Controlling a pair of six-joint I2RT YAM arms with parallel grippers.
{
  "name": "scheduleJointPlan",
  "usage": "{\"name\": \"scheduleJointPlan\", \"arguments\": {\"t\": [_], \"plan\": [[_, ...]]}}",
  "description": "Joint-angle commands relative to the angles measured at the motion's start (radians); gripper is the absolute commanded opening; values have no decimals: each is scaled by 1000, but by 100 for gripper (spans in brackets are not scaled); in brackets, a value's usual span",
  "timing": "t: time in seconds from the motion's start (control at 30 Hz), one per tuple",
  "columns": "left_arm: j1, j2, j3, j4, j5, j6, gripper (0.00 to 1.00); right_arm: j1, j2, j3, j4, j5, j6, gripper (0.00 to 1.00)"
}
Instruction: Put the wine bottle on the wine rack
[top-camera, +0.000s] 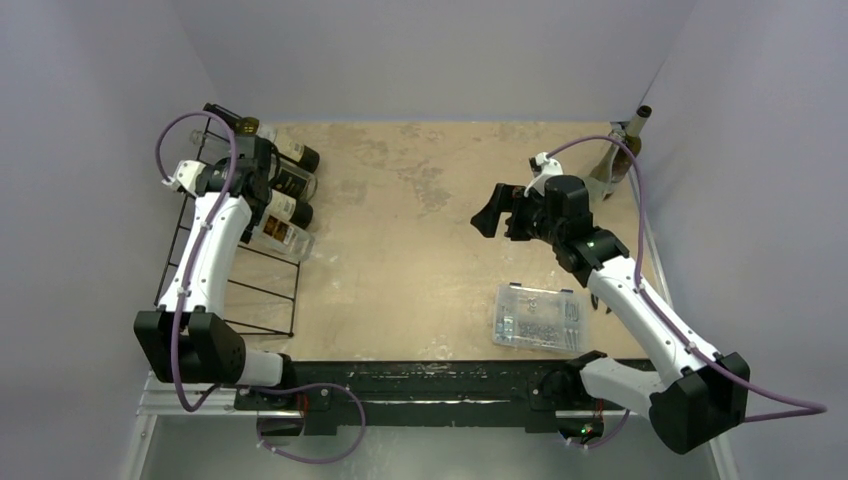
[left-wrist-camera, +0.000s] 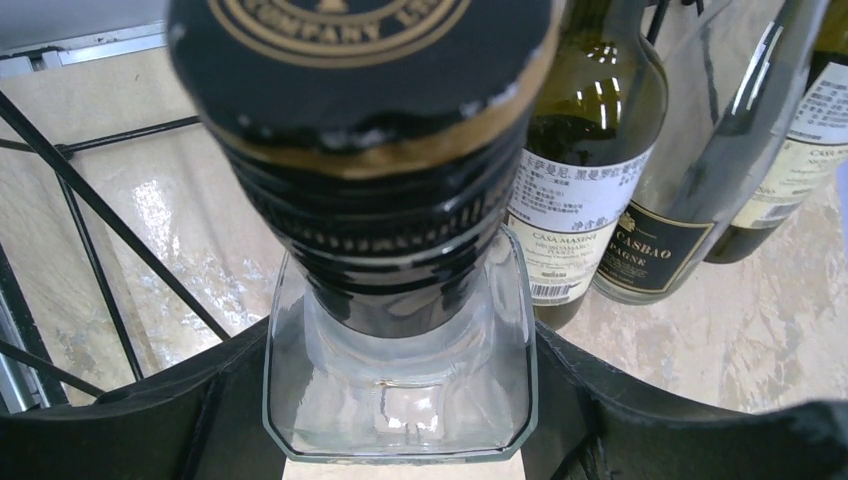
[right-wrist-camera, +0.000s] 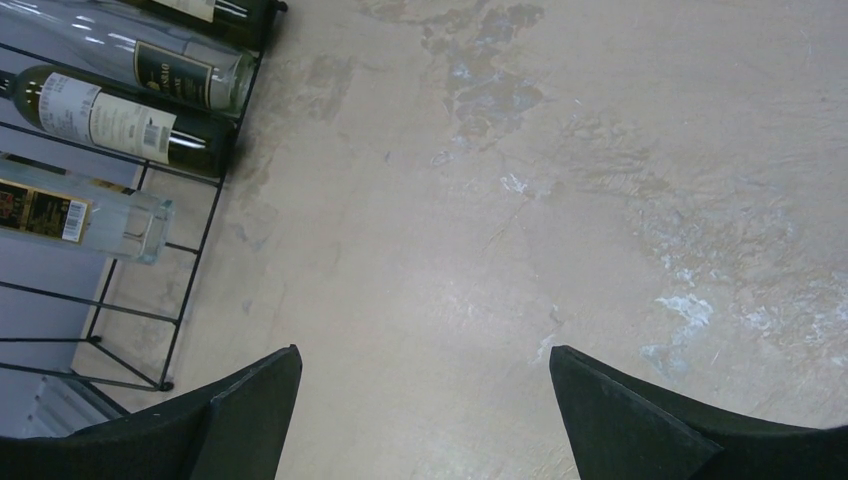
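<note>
Your left gripper (left-wrist-camera: 400, 335) pinches the glass shoulders of the clear square bottle (left-wrist-camera: 400, 400). Its ribbed black cap (left-wrist-camera: 370, 100) with gold print fills the wrist view. Ahead and to the right lie a dark green bottle (left-wrist-camera: 585, 150) with a white label and a greyish one (left-wrist-camera: 690, 200) with a black label. To the left run the thin black wires of the wine rack (left-wrist-camera: 110, 212). The right wrist and top views show the clear bottle's flat base and label lying across those wires. Your right gripper (right-wrist-camera: 422, 360) is spread wide over bare, mottled tabletop (right-wrist-camera: 520, 250), with the rack's edge well to its left. A clear plastic box (top-camera: 540, 315) sits back toward its base.
</note>
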Motion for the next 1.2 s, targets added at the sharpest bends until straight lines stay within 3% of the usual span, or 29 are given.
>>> {"name": "scheduleJointPlan", "arguments": {"t": [0.0, 1.17], "plan": [[19, -9, -4, 113, -11, -55, 0, 0, 6, 25, 37, -20, -34, 99], [86, 111, -73, 136, -13, -175, 0, -1, 42, 37, 51, -9, -39, 99]]}}
